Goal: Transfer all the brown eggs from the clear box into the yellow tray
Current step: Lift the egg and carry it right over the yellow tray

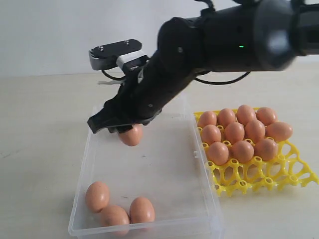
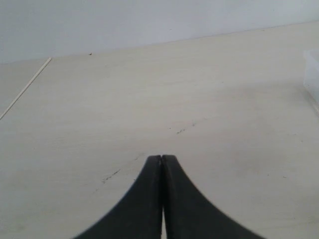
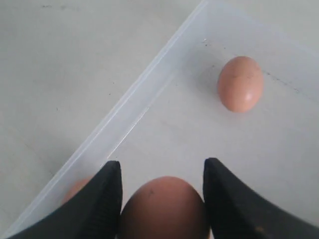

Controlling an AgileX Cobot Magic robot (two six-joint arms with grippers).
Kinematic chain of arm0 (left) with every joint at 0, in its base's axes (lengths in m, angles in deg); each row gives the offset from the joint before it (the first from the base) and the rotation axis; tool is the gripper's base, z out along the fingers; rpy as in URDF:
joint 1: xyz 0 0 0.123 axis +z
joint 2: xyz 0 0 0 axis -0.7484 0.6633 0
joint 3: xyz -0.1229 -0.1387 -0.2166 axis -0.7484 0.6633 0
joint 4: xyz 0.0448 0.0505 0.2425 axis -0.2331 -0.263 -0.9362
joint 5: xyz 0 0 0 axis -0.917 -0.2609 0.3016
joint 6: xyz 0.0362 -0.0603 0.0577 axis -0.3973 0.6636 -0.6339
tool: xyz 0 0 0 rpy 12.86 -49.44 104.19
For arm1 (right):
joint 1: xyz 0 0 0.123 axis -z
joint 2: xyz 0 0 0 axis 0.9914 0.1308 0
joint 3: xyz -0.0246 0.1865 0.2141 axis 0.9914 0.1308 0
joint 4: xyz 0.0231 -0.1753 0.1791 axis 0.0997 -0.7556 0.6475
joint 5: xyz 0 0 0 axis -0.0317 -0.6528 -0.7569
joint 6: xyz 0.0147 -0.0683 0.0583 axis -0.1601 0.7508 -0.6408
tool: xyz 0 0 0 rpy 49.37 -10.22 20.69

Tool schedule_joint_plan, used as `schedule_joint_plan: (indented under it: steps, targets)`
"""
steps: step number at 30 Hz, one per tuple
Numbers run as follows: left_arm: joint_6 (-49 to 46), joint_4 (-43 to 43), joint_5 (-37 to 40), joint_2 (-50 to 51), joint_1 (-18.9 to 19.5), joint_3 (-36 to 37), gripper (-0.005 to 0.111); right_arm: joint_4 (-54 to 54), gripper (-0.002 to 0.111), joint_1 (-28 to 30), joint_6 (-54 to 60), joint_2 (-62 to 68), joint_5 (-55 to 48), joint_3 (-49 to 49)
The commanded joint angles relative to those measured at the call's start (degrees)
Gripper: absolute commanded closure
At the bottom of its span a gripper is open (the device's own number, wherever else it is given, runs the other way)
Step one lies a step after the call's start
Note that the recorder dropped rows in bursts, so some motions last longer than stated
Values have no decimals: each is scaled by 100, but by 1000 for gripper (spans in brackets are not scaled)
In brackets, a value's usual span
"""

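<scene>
Sixteen brown eggs (image 1: 234, 132) show in all: eleven in the one yellow tray (image 1: 299, 174), four loose in the one clear box (image 1: 164, 169), and one held egg (image 1: 131, 135) gripped between the fingers of the right gripper (image 3: 162, 163). There are two grippers, the second being the left gripper (image 2: 161, 158), which has its fingers pressed together on nothing. A single table (image 1: 40, 124) carries the box and the tray.

pale tabletop (image 2: 99, 99), plain white wall (image 1: 50, 30)
</scene>
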Motion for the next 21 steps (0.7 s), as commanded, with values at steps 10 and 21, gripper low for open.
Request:
schedule_joint_plan:
  steps: [10,21]
  targets:
    - [21,3,-51,4,-29,-23,107,505,108,1295,526,-2442,2338,3348]
    - [21,3,-51,4,-29,-23,107,835,108,2550,902,-3061,3449,4523]
